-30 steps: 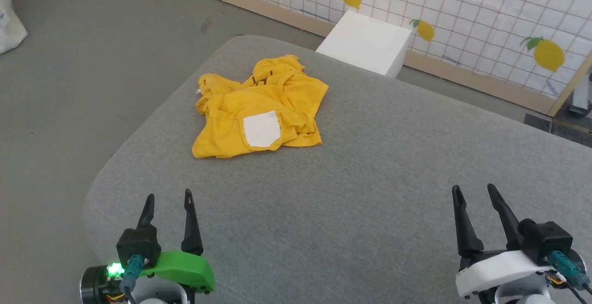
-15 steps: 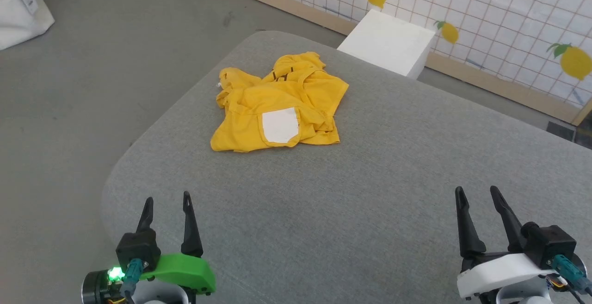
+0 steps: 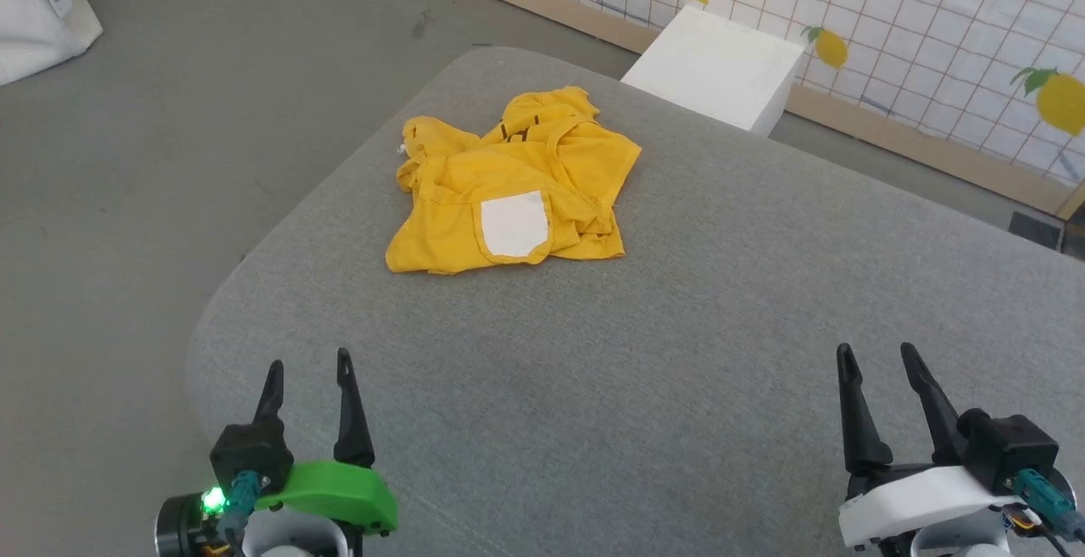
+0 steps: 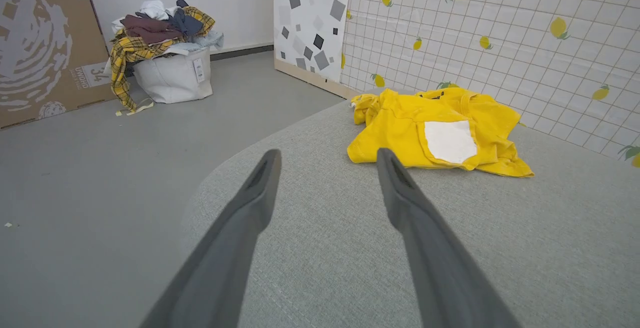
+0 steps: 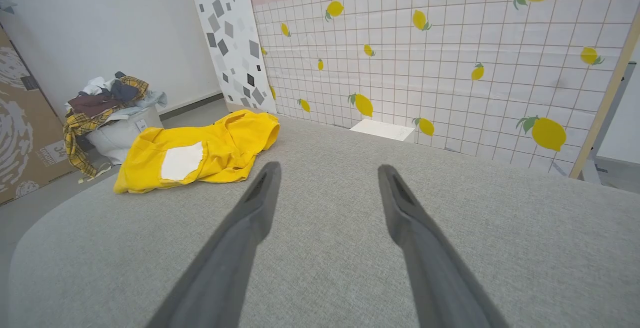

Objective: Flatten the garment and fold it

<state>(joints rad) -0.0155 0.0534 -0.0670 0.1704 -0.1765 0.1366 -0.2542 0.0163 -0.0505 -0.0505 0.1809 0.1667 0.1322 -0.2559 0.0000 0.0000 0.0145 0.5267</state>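
From the 2 wrists: heaped laundry bag (image 4: 172, 76) beyond crumpled garment (image 4: 395, 128).

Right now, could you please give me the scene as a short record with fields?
surface: grey padded table
shirt: yellow, crumpled, on the table's far left part
white patch: facing up, on the shirt's near side
left tool: open, empty, at the near left corner, apart from the shirt
right tool: open, empty, at the near right
white block: beyond the table, by the wall
task state: shirt not yet flattened or folded
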